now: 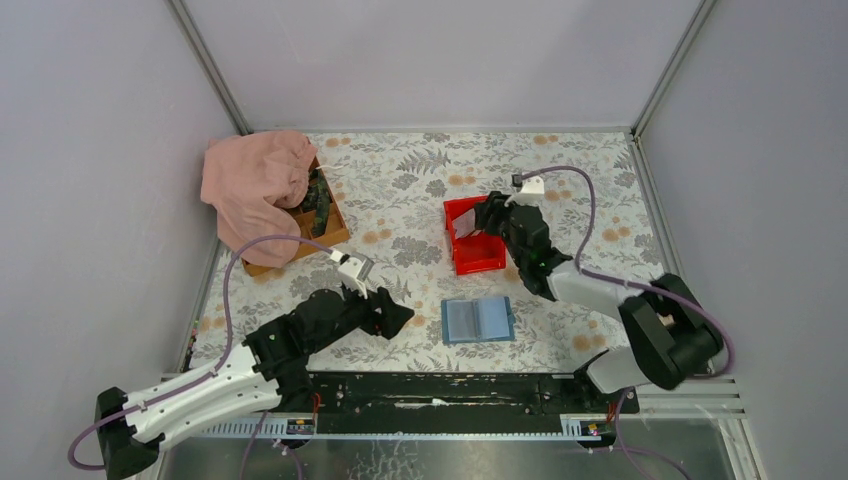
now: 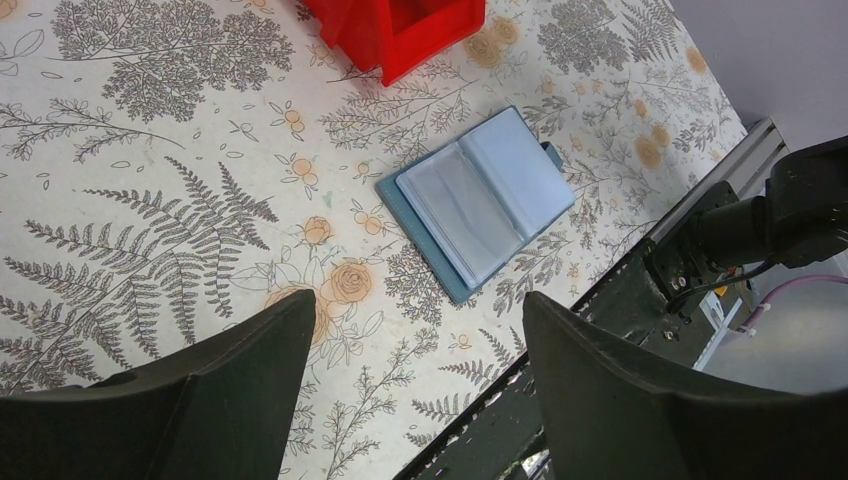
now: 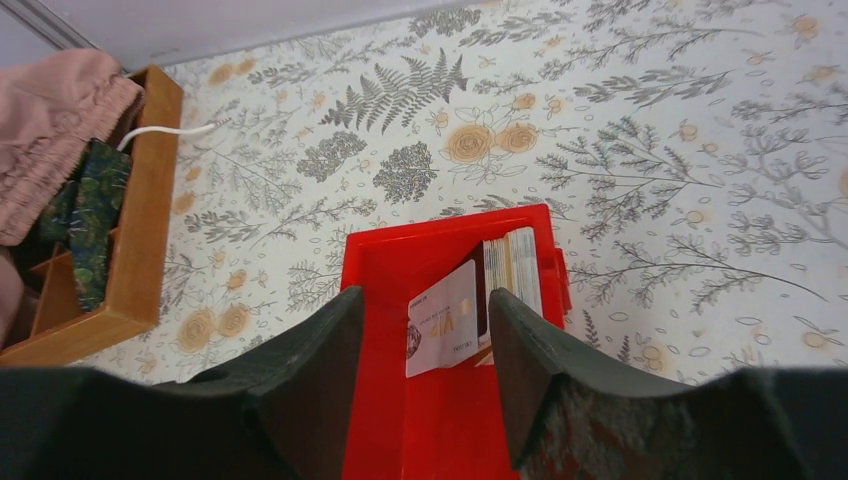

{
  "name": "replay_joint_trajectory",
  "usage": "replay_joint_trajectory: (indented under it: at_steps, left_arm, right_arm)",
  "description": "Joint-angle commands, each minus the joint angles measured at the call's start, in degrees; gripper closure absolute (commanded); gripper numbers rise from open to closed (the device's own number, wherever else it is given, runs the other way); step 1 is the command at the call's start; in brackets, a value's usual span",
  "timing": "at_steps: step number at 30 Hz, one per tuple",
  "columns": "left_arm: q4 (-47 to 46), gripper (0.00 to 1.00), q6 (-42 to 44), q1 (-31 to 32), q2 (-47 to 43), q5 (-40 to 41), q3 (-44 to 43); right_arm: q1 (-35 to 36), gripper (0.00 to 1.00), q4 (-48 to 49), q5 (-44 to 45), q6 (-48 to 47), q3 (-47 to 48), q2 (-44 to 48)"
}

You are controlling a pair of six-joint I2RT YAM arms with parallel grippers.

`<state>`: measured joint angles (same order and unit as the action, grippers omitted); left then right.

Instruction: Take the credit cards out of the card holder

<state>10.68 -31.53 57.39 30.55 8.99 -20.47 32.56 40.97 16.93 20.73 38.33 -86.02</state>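
Grey walls [image 1: 450, 60] hem the flowered desk [image 1: 600, 170] on three sides. My right pincer [image 3: 422, 302] hangs spread over the red bin [image 1: 478, 262] at mid-desk. The cards [image 3: 440, 320] stand inside it, none pinched. The card holder [image 1: 478, 320] lies open by the near edge, its sleeves seemingly empty, so I judge the job far from done. My left pincer [image 2: 418, 305], also spread, hovers to its left. The near rail [image 1: 450, 385] crowds the holder, with open desk on its other sides.

Blue wallet [image 1: 478, 320]: spread open, flat, clear sleeves facing up, just on the near side of red bin [image 1: 478, 264], not touching it. Cards [image 3: 455, 315]: on edge inside the bin, white one leaning against the stack.
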Motion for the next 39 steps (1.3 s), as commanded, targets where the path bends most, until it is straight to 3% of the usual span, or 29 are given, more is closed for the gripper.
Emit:
replay_joint_trajectory:
  at_steps: [1,4,8,10,12,13,14,19,24,27,31,35,39]
  left_arm:
    - [-4.1,0.16,0.2,0.3,1.4,0.0,0.1]
    - [-10.6,0.20,-1.3,0.3,3.8,-1.7,2.1]
    - [-22.1,0.37,-3.9,1.9,10.8,-4.4,5.2]
    - [-26.3,0.60,-4.7,3.7,14.8,-2.7,6.0]
    - [-32.4,0.89,-6.2,4.6,18.0,-2.5,7.5]
    - [-35.8,0.99,-7.0,4.9,19.5,-3.2,8.5]
    - [-39.5,1.00,-7.7,5.1,20.9,-3.9,9.3]
    - [-47.6,1.00,-8.5,6.1,29.8,-2.7,8.8]
    - [-51.1,0.59,-8.5,6.2,36.3,0.5,5.7]
    - [-52.1,0.47,-10.2,6.2,36.2,4.4,5.9]
    - [-48.3,0.46,-10.4,6.2,31.8,10.5,7.0]
    - [-38.7,0.48,-12.2,6.3,26.4,17.4,6.9]
    - [-32.0,0.54,-18.4,6.3,19.5,24.3,9.8]
  right_arm:
    - [-0.2,0.44,-1.1,1.5,-1.1,-4.0,10.2]
    - [0.3,0.47,-8.4,1.4,0.9,-7.5,18.8]
    - [2.4,0.58,-20.0,-0.7,5.6,-13.4,31.5]
    - [4.5,0.72,-24.7,-1.7,7.8,-16.4,36.9]
    - [6.8,0.97,-28.8,-4.0,10.0,-18.3,40.2]
    - [8.0,1.00,-30.8,-4.9,10.7,-18.9,41.2]
    - [8.9,1.00,-32.6,-5.7,11.0,-19.4,42.1]
    - [10.4,1.00,-41.4,-7.7,12.6,-18.1,44.6]
    - [12.6,0.99,-46.7,-9.1,13.6,-13.8,38.1]
    - [19.0,0.71,-50.5,-3.5,13.4,-8.7,31.1]
    - [27.3,0.55,-55.4,7.7,14.4,-2.9,23.7]
    - [31.3,0.58,-56.4,9.8,16.4,0.3,17.6]
    - [35.6,0.71,-56.4,12.7,18.0,3.9,9.7]
